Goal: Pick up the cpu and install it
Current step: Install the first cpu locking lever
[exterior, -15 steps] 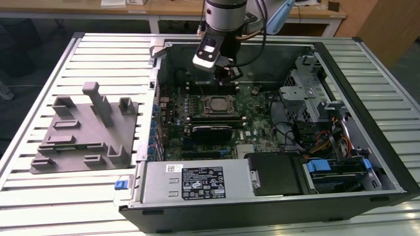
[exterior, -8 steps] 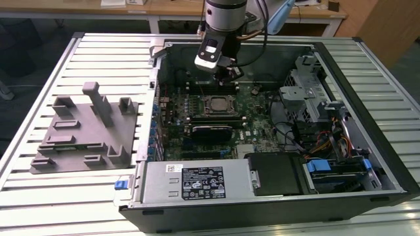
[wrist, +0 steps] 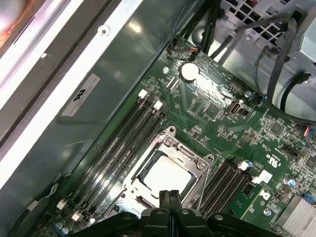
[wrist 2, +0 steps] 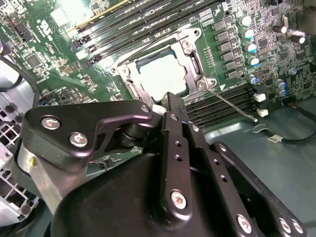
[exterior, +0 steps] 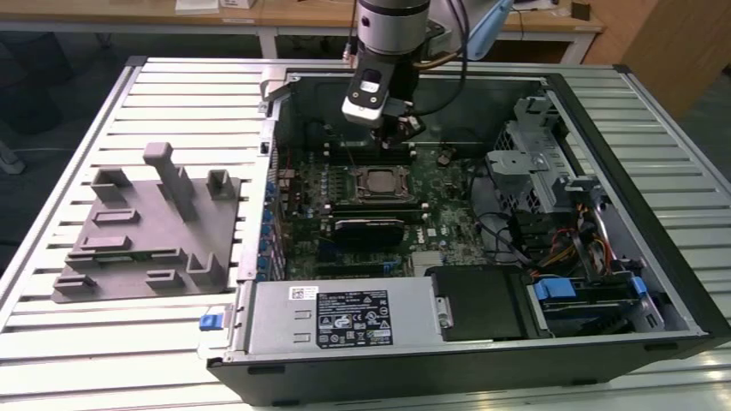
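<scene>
End effector (wrist: 169,197) fingers pressed together, empty, poised just above cpu (wrist: 167,176); cpu already seated in socket frame (wrist: 170,143); lever (wrist 2: 232,104) unlatched.

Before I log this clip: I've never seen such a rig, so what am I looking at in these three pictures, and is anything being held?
The exterior view is from a camera off the arm. It shows an open computer case lying on a slatted table, with one robot arm reaching down into it. A grey plastic fixture with upright posts stands on the table at the exterior view's left.

The two wrist views come from cameras riding on the arm, looking past its black gripper at the green motherboard.

The cpu, a pale silver square, already sits inside the socket frame on the board; you can see it in both wrist views. The gripper hangs just above the socket's edge with its fingers together, and nothing is visibly held between them.
</scene>
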`<action>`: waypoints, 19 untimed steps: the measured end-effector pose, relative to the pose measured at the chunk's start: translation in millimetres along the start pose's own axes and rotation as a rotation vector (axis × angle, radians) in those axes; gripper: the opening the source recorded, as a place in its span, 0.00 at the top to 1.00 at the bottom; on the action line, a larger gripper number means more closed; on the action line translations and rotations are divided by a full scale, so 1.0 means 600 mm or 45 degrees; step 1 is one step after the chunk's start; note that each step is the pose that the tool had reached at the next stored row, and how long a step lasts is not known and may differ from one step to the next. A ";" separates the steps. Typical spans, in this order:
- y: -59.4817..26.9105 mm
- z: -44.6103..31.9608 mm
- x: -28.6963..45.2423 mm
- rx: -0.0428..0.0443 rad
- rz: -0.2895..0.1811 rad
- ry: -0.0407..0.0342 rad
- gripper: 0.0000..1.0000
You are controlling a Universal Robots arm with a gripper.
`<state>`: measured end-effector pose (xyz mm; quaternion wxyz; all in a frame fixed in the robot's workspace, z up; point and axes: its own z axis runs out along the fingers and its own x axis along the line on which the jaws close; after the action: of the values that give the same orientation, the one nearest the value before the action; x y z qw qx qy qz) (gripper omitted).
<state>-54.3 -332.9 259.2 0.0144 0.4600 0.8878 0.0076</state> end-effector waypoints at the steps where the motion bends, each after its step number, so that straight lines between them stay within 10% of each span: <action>1: 0.000 0.000 0.000 0.000 -0.007 0.0002 0.89; 19: 0.000 0.000 0.000 -0.003 -0.157 0.0042 0.89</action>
<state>-54.3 -332.9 259.2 0.0139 0.4043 0.9145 0.0085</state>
